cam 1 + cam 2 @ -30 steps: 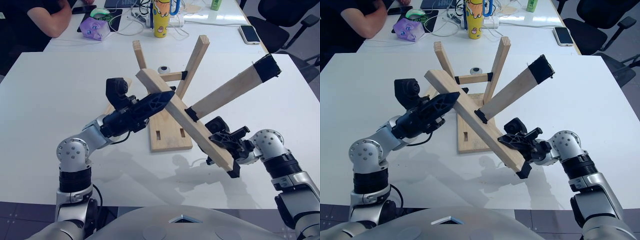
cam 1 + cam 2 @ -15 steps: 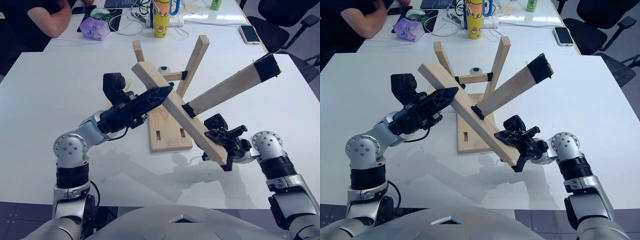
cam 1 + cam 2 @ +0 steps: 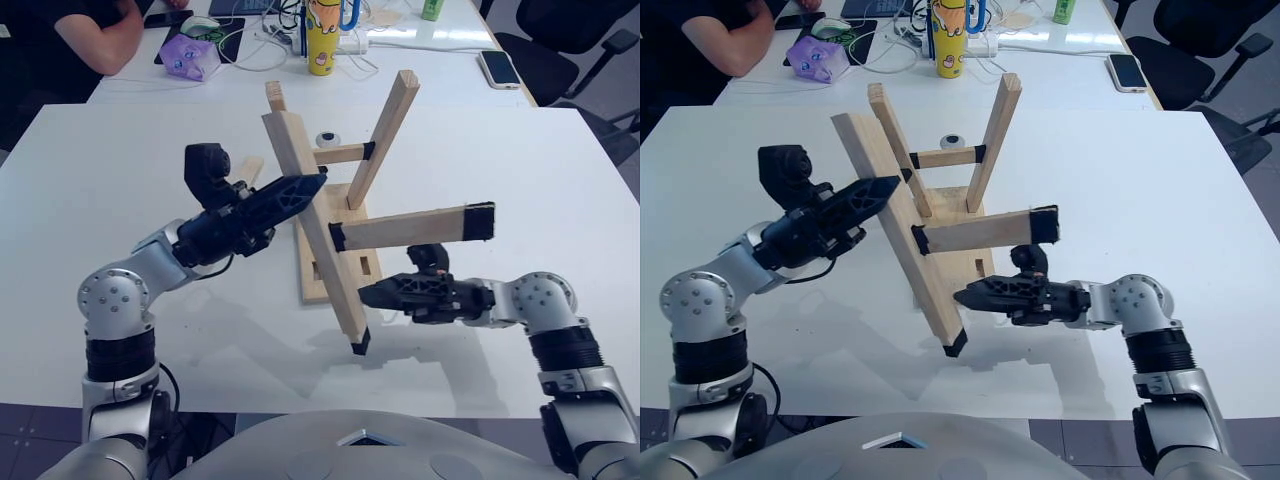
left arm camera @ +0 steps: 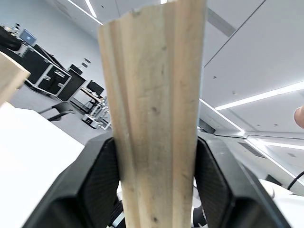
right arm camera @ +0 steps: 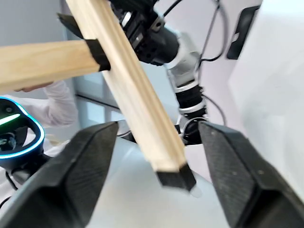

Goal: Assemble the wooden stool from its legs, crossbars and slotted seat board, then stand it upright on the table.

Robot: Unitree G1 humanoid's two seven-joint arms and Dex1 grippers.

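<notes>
Pale wooden leg [image 3: 338, 285], black-capped foot, tilted; left gripper [image 3: 302, 188] clamps it

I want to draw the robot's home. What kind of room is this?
Probably an office or lab workroom: a plain white work table, a black office chair at the back, and a neighbouring desk with a phone, cables and a yellow cup.

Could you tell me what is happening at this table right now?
The robot is assembling a wooden stool. Its left gripper clamps a long leg with a crossbar attached, holding it tilted with the black-capped end down near the table. The right gripper is open, its fingertips just short of that lower end. The seat board lies flat behind, two legs standing on it.
</notes>
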